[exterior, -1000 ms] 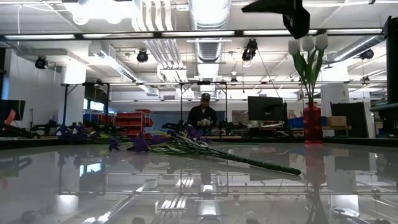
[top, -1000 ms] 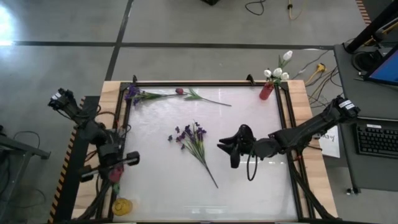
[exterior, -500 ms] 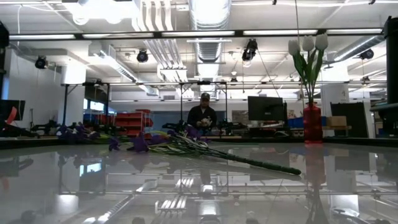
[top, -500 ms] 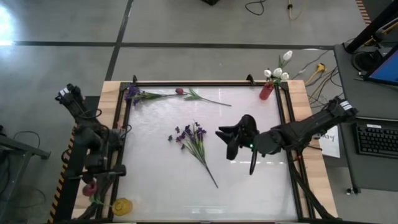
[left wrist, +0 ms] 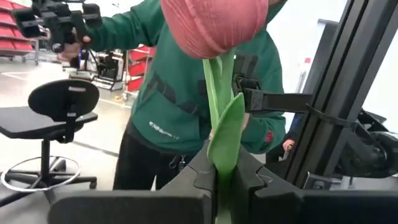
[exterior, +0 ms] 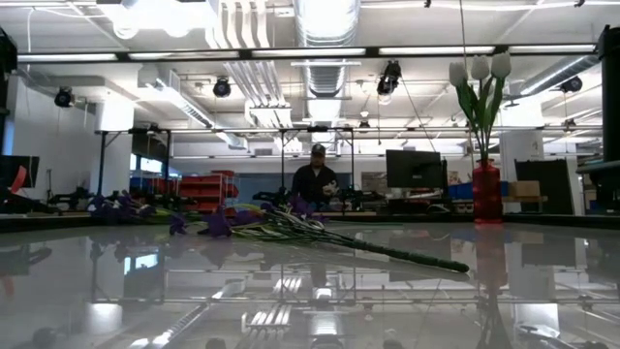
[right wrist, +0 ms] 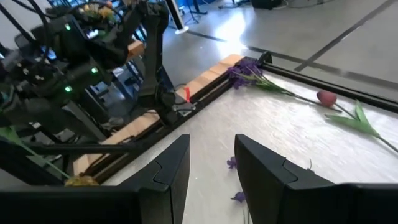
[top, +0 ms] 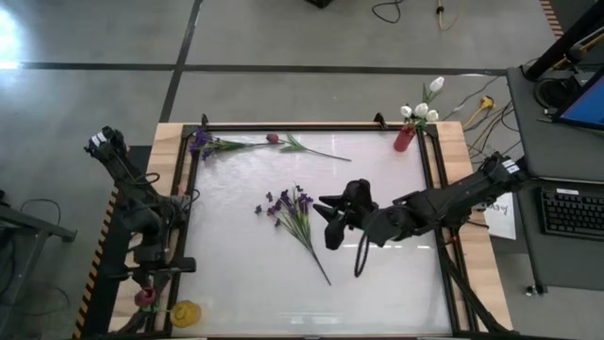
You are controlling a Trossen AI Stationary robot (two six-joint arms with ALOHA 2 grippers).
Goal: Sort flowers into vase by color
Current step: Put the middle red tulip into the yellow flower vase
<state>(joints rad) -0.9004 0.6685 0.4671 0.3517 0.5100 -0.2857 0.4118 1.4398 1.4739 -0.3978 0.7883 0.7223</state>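
Left claw (left wrist: 225, 171): clamped on the green stem of a pink bud (left wrist: 214, 25), which stands upright above the fingers (left wrist: 198, 177) in the left wrist view. High view puts this claw (top: 154, 283) off the desk's near-left edge, the pink bud (top: 144, 298) just over the wooden border beside a yellow vase (top: 186, 313) at the near-left corner.

Right claw (top: 330, 219): fingers apart, nothing between them. It hangs over the middle of the desk (top: 377, 293), just right of the purple spray (top: 293, 212). In the right wrist view its fingers (right wrist: 168, 171) frame bare desk surface with a couple of loose purple blossoms near them.

Flowers:
- Purple spray lies flat mid-desk, blossoms toward the far left, stem running to the near right. The low view shows it (exterior: 291, 228) lying across the desk.
- A second purple flower (top: 203, 144) lies at the far-left corner, with a red bud (top: 273, 139) and a green leafy stem (top: 307, 147) along the far edge.
- White tulips (top: 420, 109) stand in a red vase (top: 405, 139) at the far-right corner.

Room: a person in a green top (left wrist: 186, 93) stands beyond the left claw. Another person (exterior: 316, 179) shows far behind the desk in the low view.
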